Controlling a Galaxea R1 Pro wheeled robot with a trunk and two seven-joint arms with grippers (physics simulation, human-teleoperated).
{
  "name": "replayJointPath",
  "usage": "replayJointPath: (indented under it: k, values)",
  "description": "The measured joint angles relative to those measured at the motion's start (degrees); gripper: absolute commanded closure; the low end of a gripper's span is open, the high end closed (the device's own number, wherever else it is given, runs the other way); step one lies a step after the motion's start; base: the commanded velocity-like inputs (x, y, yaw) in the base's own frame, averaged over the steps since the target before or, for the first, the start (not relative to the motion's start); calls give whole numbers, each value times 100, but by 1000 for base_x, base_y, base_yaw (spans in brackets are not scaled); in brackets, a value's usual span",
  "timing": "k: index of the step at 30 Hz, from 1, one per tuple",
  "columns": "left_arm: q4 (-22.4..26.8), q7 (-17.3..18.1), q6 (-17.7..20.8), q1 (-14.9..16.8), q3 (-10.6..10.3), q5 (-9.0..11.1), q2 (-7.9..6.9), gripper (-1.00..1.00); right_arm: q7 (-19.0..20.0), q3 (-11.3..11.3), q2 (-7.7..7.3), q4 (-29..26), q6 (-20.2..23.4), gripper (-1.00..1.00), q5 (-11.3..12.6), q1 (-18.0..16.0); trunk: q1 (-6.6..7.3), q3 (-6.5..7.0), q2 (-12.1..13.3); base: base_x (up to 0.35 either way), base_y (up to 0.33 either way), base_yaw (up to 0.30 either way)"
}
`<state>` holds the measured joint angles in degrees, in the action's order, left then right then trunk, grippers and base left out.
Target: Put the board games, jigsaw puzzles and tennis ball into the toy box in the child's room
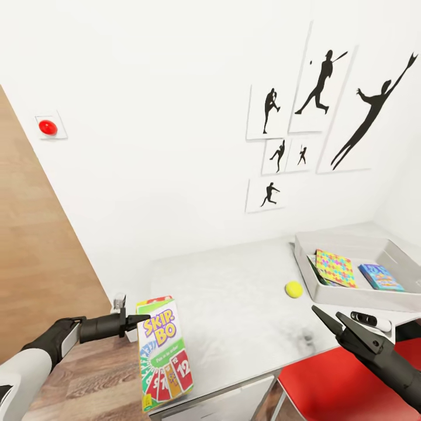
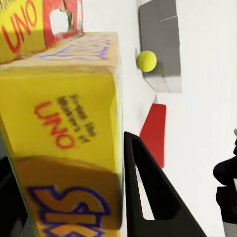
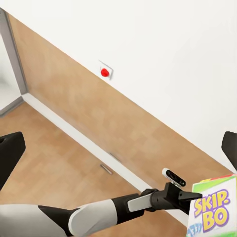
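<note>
Left gripper (image 1: pixel 140 320) is clamping the Skip-Bo box (image 1: pixel 164 354) at the table (image 1: pixel 234 316) edge.
Right gripper (image 1: pixel 328 320) is hovering, fingers apart, near the tennis ball (image 1: pixel 293 289) and toy box (image 1: pixel 356 298).

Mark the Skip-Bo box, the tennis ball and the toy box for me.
Skip-Bo box (image 1: pixel 159 333), head view, on its front logo.
Tennis ball (image 1: pixel 293 289), head view, at the ball's middle.
Toy box (image 1: pixel 351 297), head view, on its near wall.

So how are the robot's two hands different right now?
The left gripper has its fingers closed on the Skip-Bo box, holding it upright at the table's near corner. The right gripper has its fingers spread apart and carries nothing, hanging above the red chair. Both are black, two-fingered and point toward the table.
</note>
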<state>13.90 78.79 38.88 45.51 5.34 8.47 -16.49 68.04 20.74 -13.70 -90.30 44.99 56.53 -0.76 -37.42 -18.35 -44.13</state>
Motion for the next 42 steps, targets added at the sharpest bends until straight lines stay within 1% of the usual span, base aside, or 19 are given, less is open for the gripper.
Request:
replayJointPath:
  k: [8,13,18,23,28,36,42]
  values:
    - [0,10,-2,6,-8,-1,-9,100,8,8,3,4,-8,-100,0,0,176,144,321,-11,0,0]
    - [-1,14,-2,7,-12,-1,-17,100,9,8,15,0,-14,-100,2,0,283,234,522,-226,0,0]
    - [-1,17,-3,7,-14,4,-62,100,9,15,23,3,-18,-100,2,0,394,324,723,-230,0,0]
    - [0,29,-2,7,-7,13,-71,100,9,17,26,3,-32,-100,0,0,506,414,924,-40,0,0]
    - [5,31,-2,7,-10,11,-71,100,22,18,26,3,-159,-100,7,0,616,504,1125,-5,0,0]
    - [8,31,-2,7,-9,10,-73,100,25,18,26,4,-186,-100,8,1,792,649,1447,-3,0,0]
    - [10,33,-14,7,-11,14,-74,100,19,17,25,4,-187,-100,3,0,921,757,1688,-198,0,0]
